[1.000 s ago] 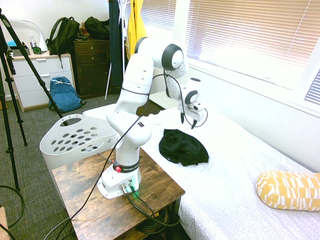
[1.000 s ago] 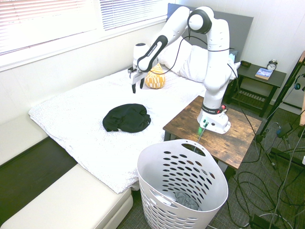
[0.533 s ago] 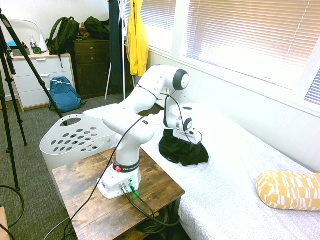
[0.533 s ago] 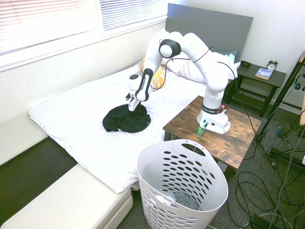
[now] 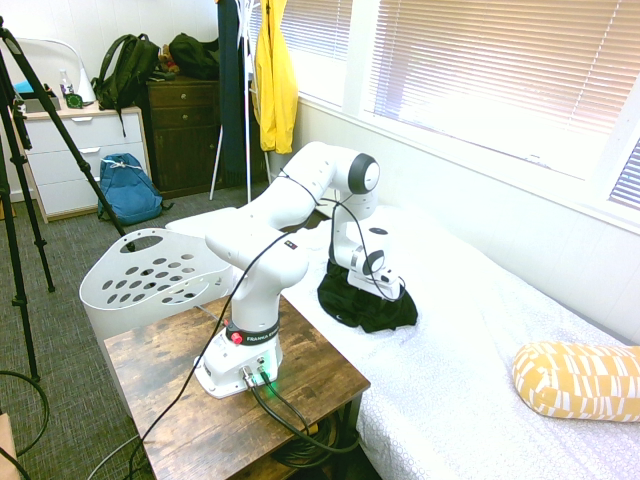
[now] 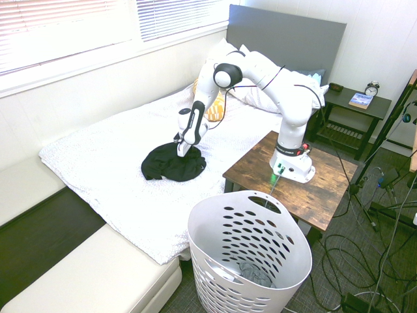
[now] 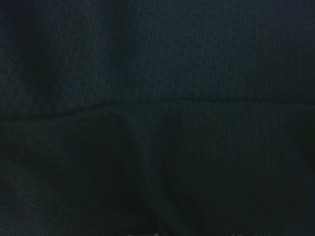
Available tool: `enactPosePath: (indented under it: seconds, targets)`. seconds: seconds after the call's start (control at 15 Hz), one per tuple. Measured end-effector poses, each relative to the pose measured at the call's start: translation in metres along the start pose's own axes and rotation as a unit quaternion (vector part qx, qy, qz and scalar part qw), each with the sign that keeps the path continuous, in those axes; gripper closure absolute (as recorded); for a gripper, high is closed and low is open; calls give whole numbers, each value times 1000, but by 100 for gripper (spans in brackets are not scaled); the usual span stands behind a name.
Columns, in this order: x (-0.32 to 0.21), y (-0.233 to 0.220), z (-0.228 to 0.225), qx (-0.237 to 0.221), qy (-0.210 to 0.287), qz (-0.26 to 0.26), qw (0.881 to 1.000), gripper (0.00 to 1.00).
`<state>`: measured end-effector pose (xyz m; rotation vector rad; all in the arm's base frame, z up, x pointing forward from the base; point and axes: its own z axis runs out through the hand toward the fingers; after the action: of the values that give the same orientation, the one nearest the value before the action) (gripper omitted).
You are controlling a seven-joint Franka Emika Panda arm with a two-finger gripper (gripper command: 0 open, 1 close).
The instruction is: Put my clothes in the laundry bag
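Fingers (image 6: 182,154) down in black garment (image 6: 171,167), bedside of laundry basket (image 6: 250,261), likely for a grasp; can't tell if clenched.

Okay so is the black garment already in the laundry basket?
No, the second exterior view shows the black garment lying on the bed, outside the white laundry basket.
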<state>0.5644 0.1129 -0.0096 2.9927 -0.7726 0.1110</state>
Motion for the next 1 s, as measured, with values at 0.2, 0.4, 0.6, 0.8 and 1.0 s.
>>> enactPosePath:
  seconds: [0.2, 0.4, 0.6, 0.8, 1.0]
  targets:
    - [2, 4, 1, 2, -2, 1, 1000, 100]
    - [1, 9, 3, 2, 0, 2, 1000, 100]
    - [3, 14, 4, 6, 0, 2, 1000, 100]
    - [4, 18, 1, 9, 0, 6, 1000, 100]
    - [8, 19, -8, 15, 2, 9, 1000, 100]
